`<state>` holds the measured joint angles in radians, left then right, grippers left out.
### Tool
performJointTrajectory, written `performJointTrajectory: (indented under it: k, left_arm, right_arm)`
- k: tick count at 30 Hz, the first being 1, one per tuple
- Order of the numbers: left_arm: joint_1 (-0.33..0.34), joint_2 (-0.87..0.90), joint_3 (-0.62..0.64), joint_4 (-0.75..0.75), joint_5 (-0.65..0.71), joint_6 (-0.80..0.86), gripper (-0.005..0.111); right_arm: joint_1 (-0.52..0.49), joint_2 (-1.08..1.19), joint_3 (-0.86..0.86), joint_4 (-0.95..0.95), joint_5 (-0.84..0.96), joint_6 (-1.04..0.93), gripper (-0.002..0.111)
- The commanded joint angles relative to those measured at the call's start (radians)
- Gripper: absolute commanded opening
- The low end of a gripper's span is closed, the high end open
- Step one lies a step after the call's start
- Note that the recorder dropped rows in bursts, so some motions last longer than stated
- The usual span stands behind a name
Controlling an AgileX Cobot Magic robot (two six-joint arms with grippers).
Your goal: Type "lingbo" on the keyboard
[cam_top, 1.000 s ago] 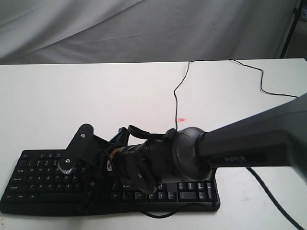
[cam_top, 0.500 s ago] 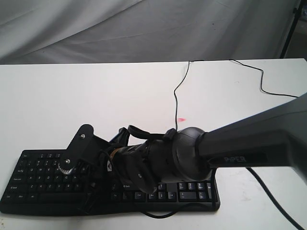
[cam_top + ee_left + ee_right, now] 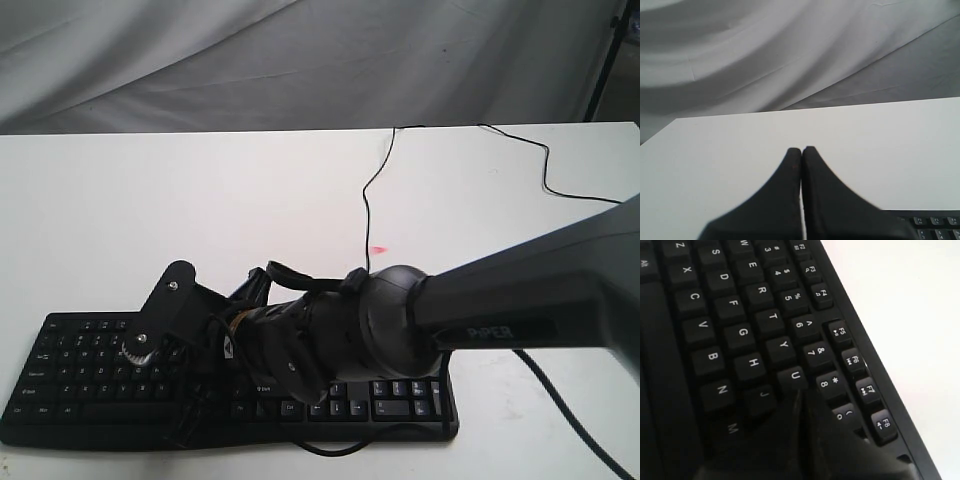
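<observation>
One keyboard (image 3: 400, 395), one table (image 3: 150, 200).

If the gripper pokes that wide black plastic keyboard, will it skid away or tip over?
Probably neither. The wide black plastic keyboard lies flat and low on the white table, so tipping looks unlikely. A downward press from the shut right gripper should pin it rather than slide it. Its thin black cable looks floppy, offering little restraint.

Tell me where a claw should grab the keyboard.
Probably the free end of the keyboard at the exterior view's left, coming from that side with jaws over and under the thin edge. It lies flat on the table, so only edges offer a pinch, and the right claw and arm cover the middle.
</observation>
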<state>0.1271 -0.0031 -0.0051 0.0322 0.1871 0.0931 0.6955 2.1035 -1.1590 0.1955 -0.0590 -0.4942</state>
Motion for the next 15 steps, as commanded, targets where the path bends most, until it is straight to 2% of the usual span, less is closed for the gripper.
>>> performJointTrajectory:
  k: [1, 15]
  left_arm:
    - [-0.004, 0.003, 0.005, -0.001, -0.004, -0.003, 0.001]
    - [-0.004, 0.003, 0.005, -0.001, -0.004, -0.003, 0.001]
  right_arm:
    - [-0.009, -0.003, -0.006, -0.012, 0.017, -0.005, 0.000]
    - [-0.009, -0.049, -0.006, -0.023, 0.016, -0.008, 0.000]
